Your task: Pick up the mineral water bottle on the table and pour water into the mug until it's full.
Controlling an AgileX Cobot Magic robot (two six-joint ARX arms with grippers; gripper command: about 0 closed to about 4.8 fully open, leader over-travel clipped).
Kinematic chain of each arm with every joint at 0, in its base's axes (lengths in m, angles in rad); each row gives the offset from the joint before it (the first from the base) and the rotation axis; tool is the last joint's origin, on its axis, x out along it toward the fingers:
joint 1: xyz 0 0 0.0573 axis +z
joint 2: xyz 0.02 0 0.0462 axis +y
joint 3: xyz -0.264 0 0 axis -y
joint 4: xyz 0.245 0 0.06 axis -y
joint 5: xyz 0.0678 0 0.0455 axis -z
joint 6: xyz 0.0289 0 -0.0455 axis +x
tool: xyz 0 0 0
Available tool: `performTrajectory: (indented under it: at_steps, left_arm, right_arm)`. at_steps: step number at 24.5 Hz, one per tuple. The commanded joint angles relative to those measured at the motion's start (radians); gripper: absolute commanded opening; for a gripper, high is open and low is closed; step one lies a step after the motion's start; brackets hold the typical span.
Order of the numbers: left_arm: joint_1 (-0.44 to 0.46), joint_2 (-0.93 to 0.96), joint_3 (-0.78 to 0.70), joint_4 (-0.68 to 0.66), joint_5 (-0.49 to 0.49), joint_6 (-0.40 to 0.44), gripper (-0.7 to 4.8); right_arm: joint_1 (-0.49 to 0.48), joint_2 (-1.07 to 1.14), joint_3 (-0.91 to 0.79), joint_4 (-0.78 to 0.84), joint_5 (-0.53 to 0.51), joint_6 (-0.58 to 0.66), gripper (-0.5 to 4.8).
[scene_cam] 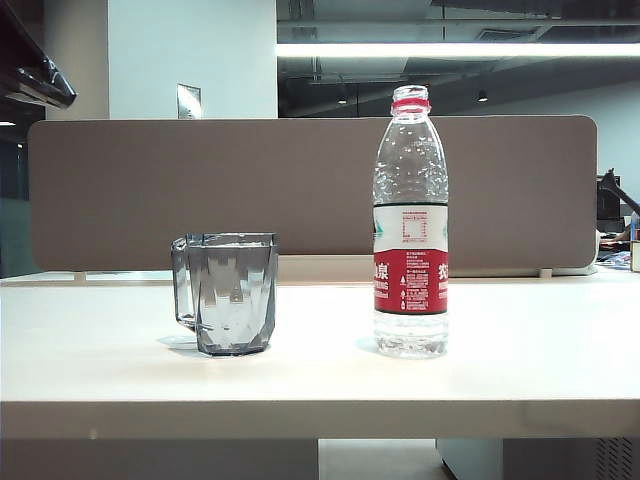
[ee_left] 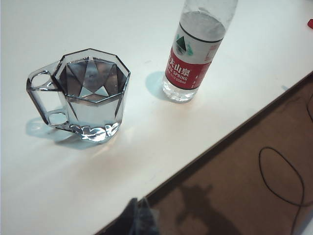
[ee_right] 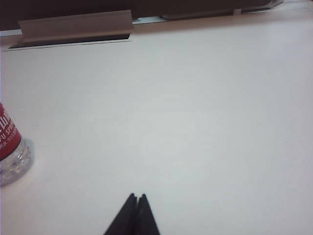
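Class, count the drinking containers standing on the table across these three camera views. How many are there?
2. The mug stands left on the table; the mineral water bottle stands upright to its right, apart from it. None seems hidden.

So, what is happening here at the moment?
Nothing is being handled yet. The mineral water bottle stands upright on the table, without a cap, and the mug stands apart beside it. The left gripper hangs over the table edge near both, its jaws together. The right gripper, jaws shut, is above bare table beside the bottle.
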Motion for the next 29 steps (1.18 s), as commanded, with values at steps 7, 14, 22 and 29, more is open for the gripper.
performTrajectory:
  at_steps: [7,14,22,29]
  left_arm:
    - [0.039,-0.058,0.002,0.011,0.030,0.003,-0.05]
    - [0.332,-0.346,-0.132,0.115,0.009,0.093,-0.05]
    - [0.443,-0.474,-0.417,0.378,0.011,0.076,-0.05]
    - [0.488,-0.492,-0.555,0.401,-0.010,0.062,-0.05]
  right_arm:
    - [0.001,-0.001,-0.007,0.010,-0.003,0.000,-0.05]
    - [0.001,-0.001,-0.007,0.010,-0.003,0.000,-0.05]
    - [0.001,-0.001,-0.007,0.010,-0.003,0.000,-0.05]
    - [0.001,-0.001,-0.007,0.010,-0.003,0.000,-0.05]
